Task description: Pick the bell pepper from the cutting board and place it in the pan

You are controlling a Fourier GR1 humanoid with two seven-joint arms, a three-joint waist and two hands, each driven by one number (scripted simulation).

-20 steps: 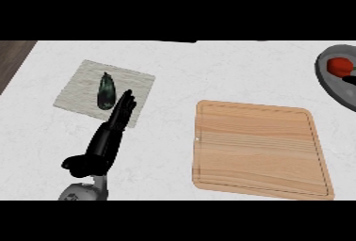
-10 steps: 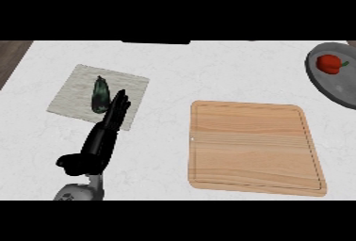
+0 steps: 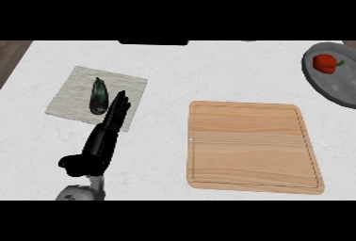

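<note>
Nearest the viewer, the left hand (image 3: 104,139) lay over the counter (image 3: 208,70) with fingers (image 3: 119,106) straight and together, holding nothing — their tips over a grey cloth (image 3: 69,96), just beside a dark eggplant (image 3: 99,95) lying on it. To the right sat the bare wooden cutting board (image 3: 254,146). Farthest back, at the right edge, the red bell pepper (image 3: 325,63) rested inside the grey pan (image 3: 341,92) — well apart from the hand.

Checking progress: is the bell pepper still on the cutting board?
No, the red bell pepper lies in the grey pan at upper right; the cutting board is bare.
</note>
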